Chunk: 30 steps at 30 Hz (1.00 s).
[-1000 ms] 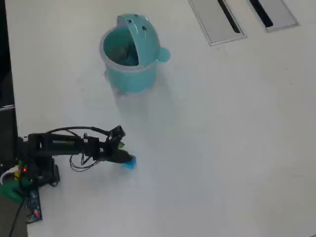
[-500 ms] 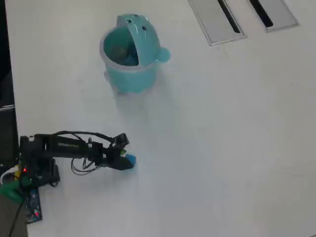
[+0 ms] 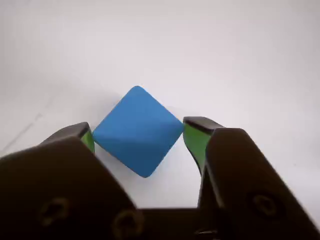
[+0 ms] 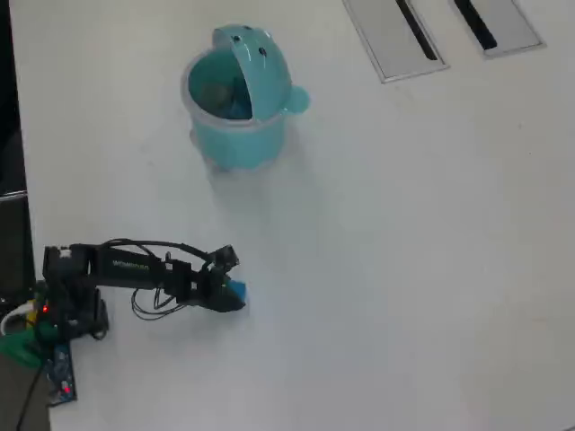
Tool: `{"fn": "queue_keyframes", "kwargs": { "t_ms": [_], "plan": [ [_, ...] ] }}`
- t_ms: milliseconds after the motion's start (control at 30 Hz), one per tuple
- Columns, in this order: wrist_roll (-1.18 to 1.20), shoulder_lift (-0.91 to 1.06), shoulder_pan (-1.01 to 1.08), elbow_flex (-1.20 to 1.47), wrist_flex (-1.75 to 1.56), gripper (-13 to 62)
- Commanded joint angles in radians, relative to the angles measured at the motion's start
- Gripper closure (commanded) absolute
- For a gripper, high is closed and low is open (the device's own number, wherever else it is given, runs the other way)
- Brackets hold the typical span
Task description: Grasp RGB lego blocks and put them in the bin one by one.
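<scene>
Blue plastic cube (image 3: 138, 131), small and matte, sits turned corner-on between the two fingers of the gripper (image 3: 138, 135) in the wrist view. Each black finger carries a bright green pad (image 3: 195, 140) on its inner face. The left pad touches the cube's left corner and the right pad touches its right corner, so the fingers pinch the cube across its widest diagonal. One corner of the cube points away from the camera and the opposite corner points back toward the gripper's body. Beneath it lies the plain white table (image 3: 240, 60), and the view does not tell whether the cube rests on that surface or hangs just above it.

From the overhead view, the slim black arm (image 4: 135, 269) reaches from its base at the left edge of the picture toward the right, low over the white table (image 4: 404, 269). The cube (image 4: 237, 290) shows as a speck of blue at the arm's tip, in the lower left part of the picture.

Well apart from it, toward the top of that picture, stands the light teal round plastic bin (image 4: 235, 135). Its domed lid (image 4: 260, 63), marked with small dark dots, is tipped up so the mouth of the bin is open. A rounded knob (image 4: 297, 99) sticks out on the bin's right side. Inside the bin something dim shows, too blurred to identify.

Two grey rectangular panels with dark slots (image 4: 395, 34) are set into the table at the top right.
</scene>
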Motion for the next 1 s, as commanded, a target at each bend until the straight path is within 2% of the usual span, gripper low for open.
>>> {"fn": "queue_keyframes", "kwargs": {
  "t_ms": [0, 200, 533, 967],
  "plan": [
    [0.002, 0.002, 0.0, -0.066, -0.012, 17.3],
    [0.003, -0.011, 0.0, -0.064, -0.012, 20.7],
    [0.029, -0.014, -0.005, -0.075, -0.012, 34.7],
    [0.267, 0.069, -0.149, -0.186, -0.092, 35.3]
  ]
}}
